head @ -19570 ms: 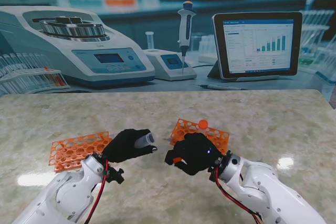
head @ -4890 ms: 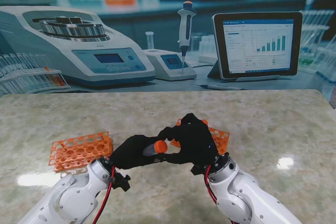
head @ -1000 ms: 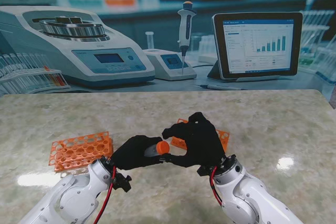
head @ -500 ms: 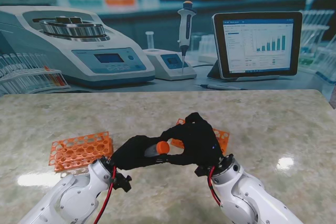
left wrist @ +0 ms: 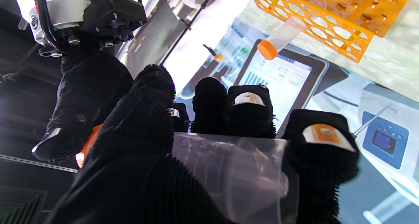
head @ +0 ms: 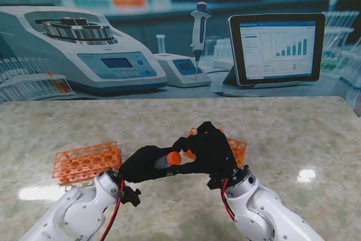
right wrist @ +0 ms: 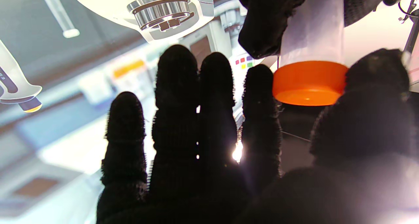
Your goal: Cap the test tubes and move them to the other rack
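On the left of the table an orange rack [head: 86, 162] lies with no tube visible in it. Just right of it, a clear test tube [head: 164, 161] is gripped in the curled fingers of the left hand [head: 144, 165], its orange cap [head: 174, 157] pointed toward the right hand [head: 210, 152]. That hand's thumb and fingertips are seen beside the cap; whether they pinch it cannot be told. Farther right, a second rack [head: 235, 149] is partly hidden. Capping is judged nearly done; seating the cap fully, then racking the tube, is called for next.
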Robot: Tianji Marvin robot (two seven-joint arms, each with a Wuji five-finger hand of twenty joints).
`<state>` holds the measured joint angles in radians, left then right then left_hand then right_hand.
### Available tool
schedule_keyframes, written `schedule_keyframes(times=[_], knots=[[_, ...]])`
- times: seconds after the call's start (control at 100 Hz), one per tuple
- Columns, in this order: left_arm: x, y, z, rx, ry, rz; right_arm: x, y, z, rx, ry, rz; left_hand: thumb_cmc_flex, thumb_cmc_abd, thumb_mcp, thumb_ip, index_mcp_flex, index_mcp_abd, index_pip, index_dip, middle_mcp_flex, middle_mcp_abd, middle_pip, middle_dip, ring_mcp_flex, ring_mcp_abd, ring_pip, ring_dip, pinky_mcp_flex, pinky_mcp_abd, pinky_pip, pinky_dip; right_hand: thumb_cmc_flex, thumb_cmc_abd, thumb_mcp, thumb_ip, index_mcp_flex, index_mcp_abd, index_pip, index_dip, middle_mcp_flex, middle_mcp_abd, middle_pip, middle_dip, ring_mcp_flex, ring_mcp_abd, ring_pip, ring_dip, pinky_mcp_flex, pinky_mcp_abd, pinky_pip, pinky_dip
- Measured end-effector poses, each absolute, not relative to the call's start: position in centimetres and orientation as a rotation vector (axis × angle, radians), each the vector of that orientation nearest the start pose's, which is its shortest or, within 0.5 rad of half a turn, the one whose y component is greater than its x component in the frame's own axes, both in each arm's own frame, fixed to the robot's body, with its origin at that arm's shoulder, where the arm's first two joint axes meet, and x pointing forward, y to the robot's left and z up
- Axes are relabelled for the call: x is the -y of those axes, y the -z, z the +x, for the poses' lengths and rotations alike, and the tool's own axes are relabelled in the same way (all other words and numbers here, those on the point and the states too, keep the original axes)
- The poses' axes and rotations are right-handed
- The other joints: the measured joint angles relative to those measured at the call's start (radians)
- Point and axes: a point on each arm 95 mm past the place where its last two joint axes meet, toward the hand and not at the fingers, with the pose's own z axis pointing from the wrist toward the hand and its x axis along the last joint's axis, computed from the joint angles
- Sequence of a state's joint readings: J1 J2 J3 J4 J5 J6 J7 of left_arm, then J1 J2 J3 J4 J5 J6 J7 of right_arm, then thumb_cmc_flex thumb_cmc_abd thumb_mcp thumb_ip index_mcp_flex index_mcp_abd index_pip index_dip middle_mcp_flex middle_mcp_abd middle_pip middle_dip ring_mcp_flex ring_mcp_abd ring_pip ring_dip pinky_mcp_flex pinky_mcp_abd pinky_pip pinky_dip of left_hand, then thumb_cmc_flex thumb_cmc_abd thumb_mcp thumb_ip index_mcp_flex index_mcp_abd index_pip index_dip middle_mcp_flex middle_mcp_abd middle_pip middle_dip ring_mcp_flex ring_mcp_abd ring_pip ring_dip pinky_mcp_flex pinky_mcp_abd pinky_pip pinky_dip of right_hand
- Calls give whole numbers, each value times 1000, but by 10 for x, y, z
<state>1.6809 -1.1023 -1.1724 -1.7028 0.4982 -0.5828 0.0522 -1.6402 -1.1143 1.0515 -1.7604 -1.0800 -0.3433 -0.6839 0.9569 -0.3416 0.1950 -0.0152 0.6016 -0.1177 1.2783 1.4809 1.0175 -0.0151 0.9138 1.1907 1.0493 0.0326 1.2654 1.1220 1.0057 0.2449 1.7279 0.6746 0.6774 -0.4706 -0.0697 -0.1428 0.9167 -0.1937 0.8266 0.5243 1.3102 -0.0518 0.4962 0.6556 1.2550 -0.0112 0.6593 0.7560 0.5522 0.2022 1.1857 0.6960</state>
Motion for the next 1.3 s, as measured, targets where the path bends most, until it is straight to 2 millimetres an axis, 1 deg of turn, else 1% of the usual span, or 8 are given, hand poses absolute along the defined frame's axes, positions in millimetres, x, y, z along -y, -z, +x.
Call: schedule_keyframes(times=[0.05,0.1,0.13,0.21,0.8,0.98,1.13,1.3], knots=[[64,301,333,-1439,2454,-1231,-93,257,321,-1084,-2292,595,0,0,0,0,0,0,0,0,0,0,0,0,0,0,0,0,0,0,0,0,1,0,0,0,2,1,1,0,10,0,3,7,0,0,0,0,4,0,4,0],[64,301,333,-1439,2454,-1231,-93,257,321,-1084,-2290,595,0,0,0,0,0,0,0,0,0,0,0,0,0,0,0,0,0,0,0,0,-94,-43,226,-47,2,11,19,0,13,-1,4,11,0,0,0,0,9,0,8,0],[64,301,333,-1439,2454,-1231,-94,257,321,-1084,-2290,595,0,0,0,0,0,0,0,0,0,0,0,0,0,0,0,0,0,0,0,0,-131,-62,309,-69,3,13,32,0,23,-1,12,19,12,0,6,0,13,0,15,0],[64,301,333,-1439,2453,-1231,-95,258,322,-1079,-2288,594,0,0,0,0,0,0,0,0,0,0,0,0,0,0,0,0,0,0,0,0,-172,-73,379,-87,15,13,55,1,36,-4,27,27,23,-2,46,2,24,0,16,0],[63,302,333,-1439,2450,-1232,-102,261,327,-1036,-2274,611,0,0,0,0,0,11,0,0,0,0,0,0,0,0,0,0,4,1,0,-6,-292,-73,445,-92,158,-31,74,121,89,-18,108,68,43,-4,193,12,58,-8,53,0],[63,302,333,-1438,2448,-1234,-104,263,330,-1034,-2270,620,0,0,0,0,0,23,0,0,0,0,0,0,0,0,0,0,6,2,0,-7,-334,-73,477,-81,205,-41,59,190,98,-20,168,92,44,-4,241,12,58,-8,65,6],[63,302,333,-1438,2448,-1234,-105,263,332,-1031,-2265,627,0,0,0,0,0,24,0,0,0,0,0,0,0,0,0,0,7,2,0,-7,-392,-73,534,-51,265,-55,49,322,100,-26,251,103,44,-4,316,12,59,-9,77,13],[63,302,333,-1438,2449,-1233,-106,264,333,-1034,-2259,640,0,0,0,0,0,25,0,0,0,0,0,0,0,0,0,0,7,2,0,-7,-430,-73,547,-31,303,-76,85,370,101,-28,343,112,44,-3,391,14,70,-10,95,13]])
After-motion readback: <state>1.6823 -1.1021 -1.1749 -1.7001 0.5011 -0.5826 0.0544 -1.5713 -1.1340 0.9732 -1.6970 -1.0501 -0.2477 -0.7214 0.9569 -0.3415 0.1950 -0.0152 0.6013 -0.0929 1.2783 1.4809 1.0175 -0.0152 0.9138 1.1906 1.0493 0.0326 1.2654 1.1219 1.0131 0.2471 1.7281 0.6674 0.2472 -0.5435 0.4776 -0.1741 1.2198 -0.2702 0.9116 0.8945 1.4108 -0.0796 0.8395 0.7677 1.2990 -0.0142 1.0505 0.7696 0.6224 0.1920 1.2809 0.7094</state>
